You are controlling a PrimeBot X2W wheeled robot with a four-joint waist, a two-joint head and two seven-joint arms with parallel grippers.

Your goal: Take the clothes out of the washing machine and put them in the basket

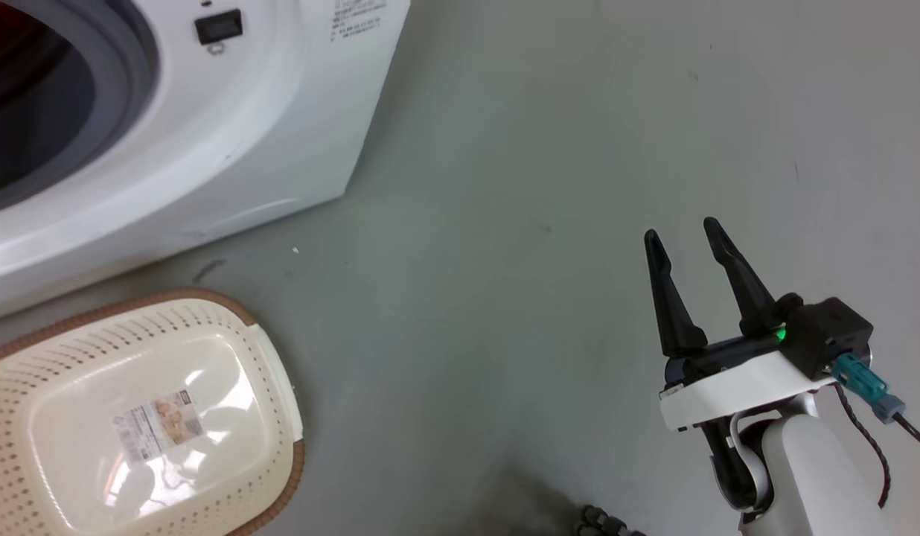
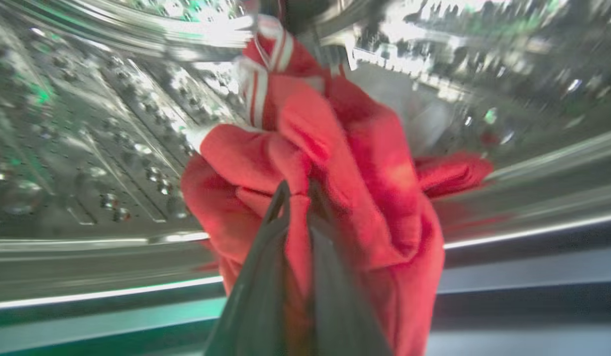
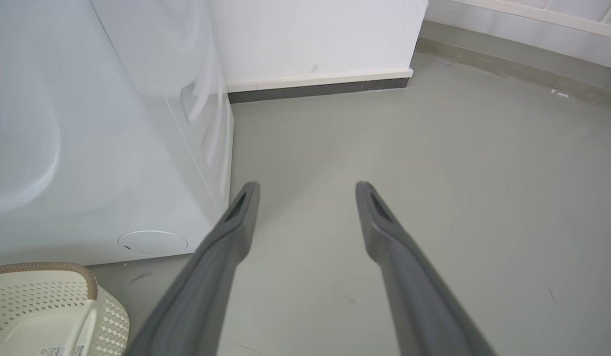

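Observation:
In the left wrist view my left gripper [image 2: 298, 190] is shut on the clothes [image 2: 345, 163], a bunch of bright red fabric with red-white striped edging, held up inside the washing machine's perforated steel drum [image 2: 112, 143]. The white washing machine [image 1: 229, 141] with its grey-rimmed porthole [image 1: 125, 82] fills the head view's upper left. The cream basket [image 1: 274, 387] with a brown rim stands on the floor below it, nothing inside but a label on its base. My right gripper [image 1: 679, 231] hangs open over bare floor at the lower right, its fingers [image 3: 241, 217] holding nothing.
Grey floor [image 1: 542, 223] stretches between the machine and my right arm. A white wall with a dark skirting strip [image 3: 315, 89] runs behind the machine. The basket's corner [image 3: 88, 287] lies left of my right fingers.

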